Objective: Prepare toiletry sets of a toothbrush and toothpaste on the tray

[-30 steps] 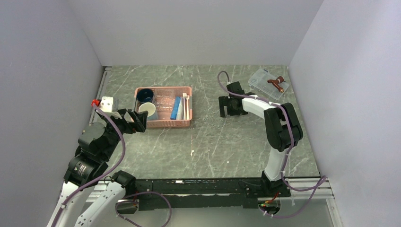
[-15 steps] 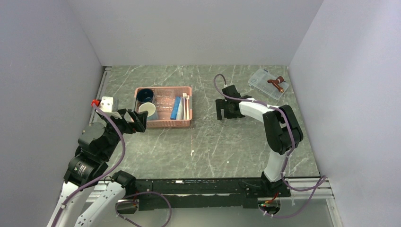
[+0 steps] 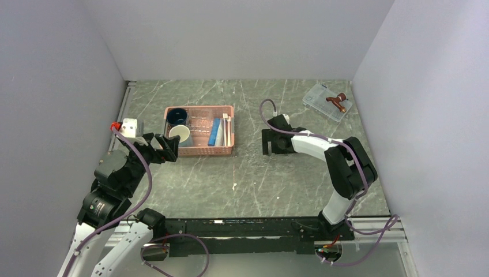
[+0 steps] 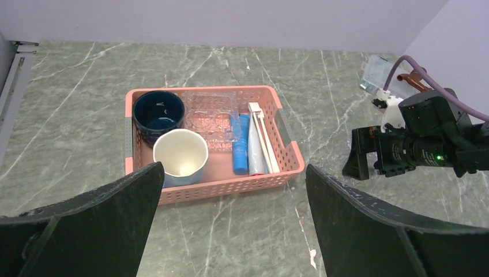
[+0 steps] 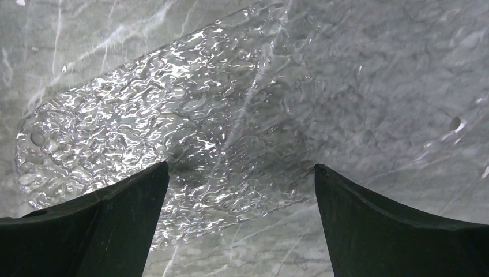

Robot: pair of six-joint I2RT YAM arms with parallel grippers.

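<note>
Gaping as wide as they go, the right jaws hold nothing. Their two dark fingers [image 5: 398, 231] point down at the tray [image 5: 173, 127], one finger at each lower corner of the right wrist view. The tray lies flat on the desk [image 3: 254, 179] directly below them. It is clear and ripple-textured, and it runs aslant from a rounded end with a small hole at the left of that view up toward the right. Whether the fingers touch it I cannot tell. In the top view the tray is too transparent to make out. The right arm [image 3: 314, 144] reaches in over the middle of the desk, well to the right of the pink basket [image 4: 291, 151].

The left jaws are likewise spread wide and hold nothing. Their fingers [image 4: 98, 225] frame the basket in the left wrist view, and from above they sit close to its near left corner.

The toothpaste [image 4: 240, 144], blue, lies front to back in the right part of the basket. The whitish toothbrushes [image 4: 260, 138] lie just beside it on its right, and I cannot count them. A crinkled clear piece [image 4: 213, 112] sits in the basket's middle at the back. A dark blue mug [image 4: 158, 112] and a white cup [image 4: 180, 158] stand upright at the left end, the cup nearer.

At the far right corner of the desk lies a small clear box [image 3: 320, 98] with a brown object [image 3: 336, 101] on it.
</note>
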